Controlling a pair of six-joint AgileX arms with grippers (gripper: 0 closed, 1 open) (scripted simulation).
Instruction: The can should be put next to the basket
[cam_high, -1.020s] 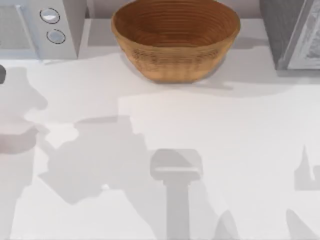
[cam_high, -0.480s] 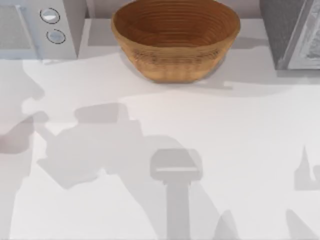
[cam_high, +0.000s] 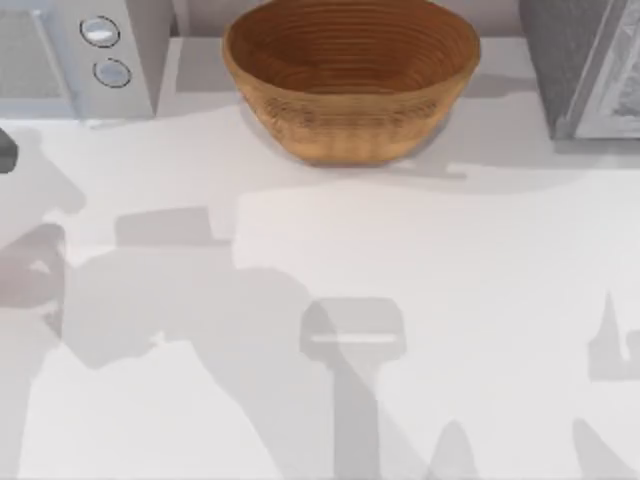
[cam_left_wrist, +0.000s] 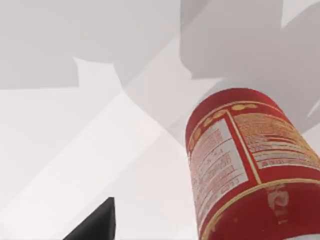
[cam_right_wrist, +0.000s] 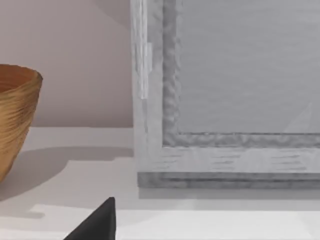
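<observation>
Close against the left tool (cam_left_wrist: 97, 225), in the left wrist view, is the small red and orange-yellow drink can (cam_left_wrist: 245, 165). It is a smooth printed metal cylinder with gold bands and pale label panels. Its long axis runs away from the wrist, roughly in line with the tool. Whether the tool has hold of the can I cannot tell. A soft shadow falls on the white tabletop (cam_left_wrist: 75, 150) beyond the can's far end, and I judge the can is standing rather than raised.

The large round bowl-shaped basket of light brown wicker (cam_high: 350, 80) sits at the back of the tabletop, its inside ribbed in concentric rings and its wall coarse and rounded. A pale box-shaped appliance with two round knobs (cam_high: 85, 55) stands left of the basket, and a grey textured cabinet (cam_high: 580, 70) stands right of it. Bare tabletop lies in front of the basket and on both sides of it.

The left arm is the one with the can, so I judge the coming move to be a carry towards the basket, ending beside its wall and not over its rim.

The right tool (cam_right_wrist: 97, 222) is parked to the right of the basket, facing the basket (cam_right_wrist: 17, 120) and the cabinet. Its state I cannot tell.
</observation>
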